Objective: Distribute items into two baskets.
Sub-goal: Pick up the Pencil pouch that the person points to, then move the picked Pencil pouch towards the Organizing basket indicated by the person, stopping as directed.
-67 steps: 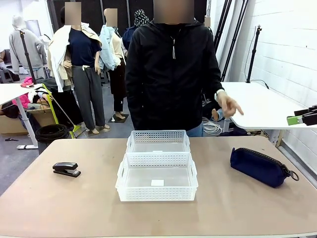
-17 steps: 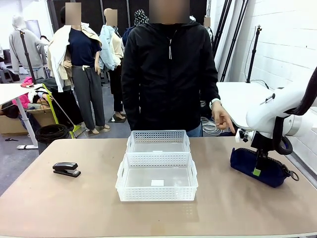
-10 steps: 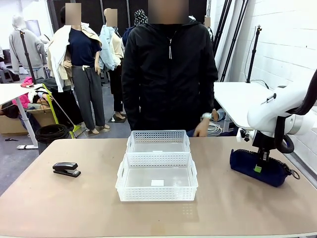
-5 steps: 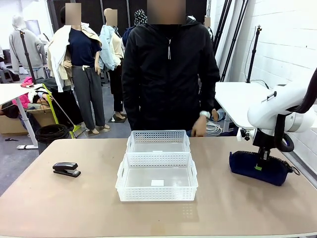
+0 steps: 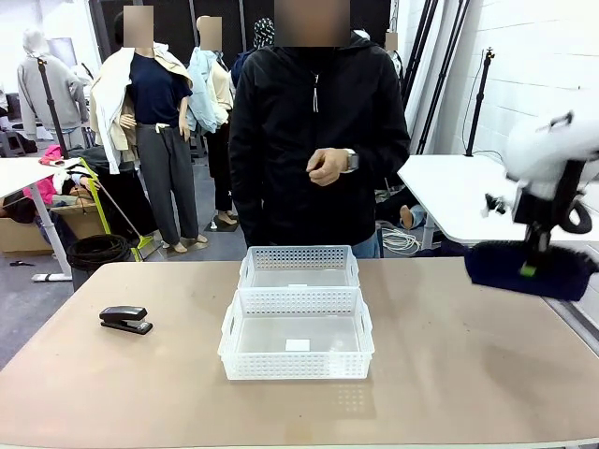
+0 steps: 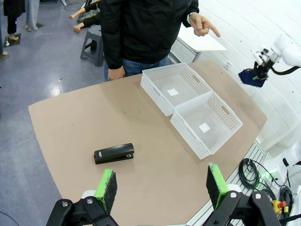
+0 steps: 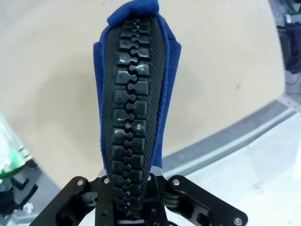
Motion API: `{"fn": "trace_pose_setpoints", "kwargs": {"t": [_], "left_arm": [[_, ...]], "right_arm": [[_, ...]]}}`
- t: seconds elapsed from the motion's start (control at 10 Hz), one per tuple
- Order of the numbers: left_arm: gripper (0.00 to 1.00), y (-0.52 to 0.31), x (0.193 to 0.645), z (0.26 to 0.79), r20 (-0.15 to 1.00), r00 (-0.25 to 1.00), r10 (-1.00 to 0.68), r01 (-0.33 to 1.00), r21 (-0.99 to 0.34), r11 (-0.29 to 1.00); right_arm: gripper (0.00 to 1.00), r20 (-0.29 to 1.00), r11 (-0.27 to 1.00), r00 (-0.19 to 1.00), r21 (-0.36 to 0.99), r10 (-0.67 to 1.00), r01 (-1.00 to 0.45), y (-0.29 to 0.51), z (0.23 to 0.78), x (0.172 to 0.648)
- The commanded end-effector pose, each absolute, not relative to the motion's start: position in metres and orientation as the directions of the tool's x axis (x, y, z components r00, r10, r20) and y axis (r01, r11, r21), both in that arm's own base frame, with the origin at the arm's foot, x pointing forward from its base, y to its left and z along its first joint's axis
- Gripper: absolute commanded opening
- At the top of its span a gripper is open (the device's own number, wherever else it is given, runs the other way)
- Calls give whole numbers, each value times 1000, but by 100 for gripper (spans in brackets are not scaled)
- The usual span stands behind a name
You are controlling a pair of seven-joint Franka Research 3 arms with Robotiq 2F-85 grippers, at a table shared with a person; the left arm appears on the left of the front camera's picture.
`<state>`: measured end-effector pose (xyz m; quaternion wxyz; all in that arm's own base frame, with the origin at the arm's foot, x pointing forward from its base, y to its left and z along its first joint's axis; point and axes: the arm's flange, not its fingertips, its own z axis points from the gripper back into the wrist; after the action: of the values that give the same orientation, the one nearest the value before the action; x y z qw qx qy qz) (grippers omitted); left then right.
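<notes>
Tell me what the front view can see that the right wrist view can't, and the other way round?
Front view: a person's hand held up at the chest, the far basket and the near basket, both empty and set one behind the other, and the black stapler lying on the table's left side.
Right wrist view: the chunky black zip teeth up close, pinched in the right gripper.
Both: the navy pouch, hanging in the air above the tan table.

Navy cloth pouch (image 5: pixel 496 265), ribbed black zip (image 7: pixel 129 117), perforated white plastic baskets (image 5: pixel 298 366), matt tan table (image 5: pixel 449 374)
</notes>
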<state>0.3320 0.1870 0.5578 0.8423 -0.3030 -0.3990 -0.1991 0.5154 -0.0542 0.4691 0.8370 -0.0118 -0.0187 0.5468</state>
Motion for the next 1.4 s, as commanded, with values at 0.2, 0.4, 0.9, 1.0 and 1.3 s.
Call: {"fn": "trace_pose_setpoints", "kwargs": {"t": [0.2, 0.4, 0.9, 1.0, 1.3], "left_arm": [[100, 188, 333, 558, 807, 585, -85, 588, -349, 730], [100, 188, 333, 558, 807, 585, -85, 588, -349, 730], [100, 188, 333, 558, 807, 585, -85, 588, -349, 730], [100, 188, 333, 558, 807, 585, -85, 588, -349, 730], [100, 188, 333, 558, 807, 585, -85, 588, -349, 730]], "right_arm": [[0, 219, 494, 477, -27, 851, -869, -86, 564, 476], [0, 282, 515, 481, -57, 830, -855, -87, 584, 451], [0, 275, 492, 456, -75, 846, -867, -88, 603, 445], [0, 275, 492, 456, -75, 846, -867, -88, 603, 445], [0, 275, 492, 456, -75, 846, -867, -88, 603, 445]]}}
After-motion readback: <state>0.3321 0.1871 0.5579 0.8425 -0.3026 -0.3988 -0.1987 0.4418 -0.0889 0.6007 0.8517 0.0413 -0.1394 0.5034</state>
